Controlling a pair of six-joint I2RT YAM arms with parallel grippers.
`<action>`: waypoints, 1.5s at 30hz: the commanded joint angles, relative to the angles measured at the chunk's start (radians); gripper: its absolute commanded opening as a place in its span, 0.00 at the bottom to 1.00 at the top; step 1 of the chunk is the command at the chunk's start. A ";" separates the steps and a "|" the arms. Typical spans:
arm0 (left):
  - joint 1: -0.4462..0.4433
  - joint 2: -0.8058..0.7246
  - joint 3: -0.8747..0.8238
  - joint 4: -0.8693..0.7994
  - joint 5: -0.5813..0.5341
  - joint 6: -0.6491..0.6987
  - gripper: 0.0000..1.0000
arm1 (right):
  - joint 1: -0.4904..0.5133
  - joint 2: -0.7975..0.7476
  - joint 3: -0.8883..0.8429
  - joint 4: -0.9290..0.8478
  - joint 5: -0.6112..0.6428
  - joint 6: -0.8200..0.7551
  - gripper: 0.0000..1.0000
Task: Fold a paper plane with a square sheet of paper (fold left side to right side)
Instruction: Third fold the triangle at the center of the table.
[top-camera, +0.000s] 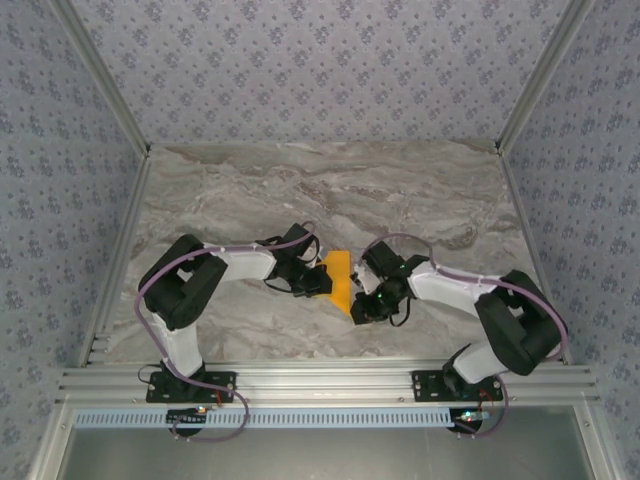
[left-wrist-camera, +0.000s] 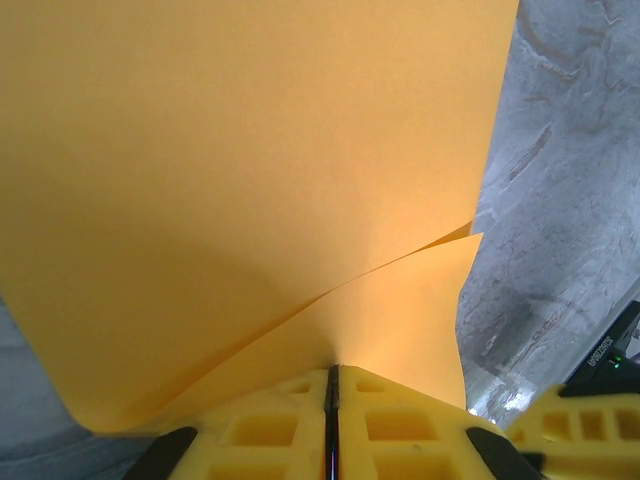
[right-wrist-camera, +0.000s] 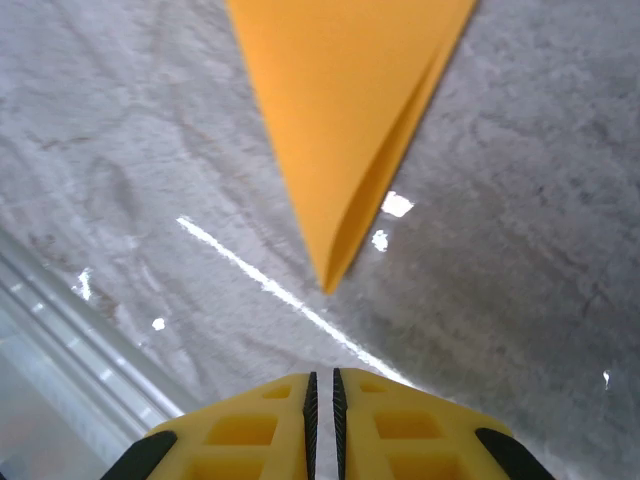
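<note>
The square sheet of paper (top-camera: 338, 280) is orange-yellow and lies doubled over on the marble table between the two arms. My left gripper (top-camera: 318, 281) is at its left edge. In the left wrist view the paper (left-wrist-camera: 250, 180) runs straight into my left gripper (left-wrist-camera: 333, 378), which is shut on it, and two layers part just ahead of the jaws. My right gripper (top-camera: 358, 302) is at the paper's near right corner. In the right wrist view a pointed two-layer corner of the paper (right-wrist-camera: 340, 120) lies ahead of my right gripper (right-wrist-camera: 322, 382). Its jaws stand almost together with nothing between them.
The grey marble tabletop (top-camera: 300, 190) stretches back to patterned walls on three sides. An aluminium rail (top-camera: 320, 382) runs along the near edge by the arm bases, and it shows at the lower left as the rail (right-wrist-camera: 50, 330) in the right wrist view.
</note>
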 joint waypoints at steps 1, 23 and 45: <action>0.008 0.039 -0.004 -0.083 -0.092 0.019 0.09 | -0.005 -0.058 0.051 -0.031 -0.017 -0.013 0.16; 0.009 0.039 0.002 -0.086 -0.092 0.019 0.09 | -0.017 0.070 0.056 0.242 -0.001 0.149 0.16; 0.008 -0.047 -0.003 -0.060 -0.070 0.000 0.10 | -0.017 0.235 0.017 0.131 0.116 0.125 0.13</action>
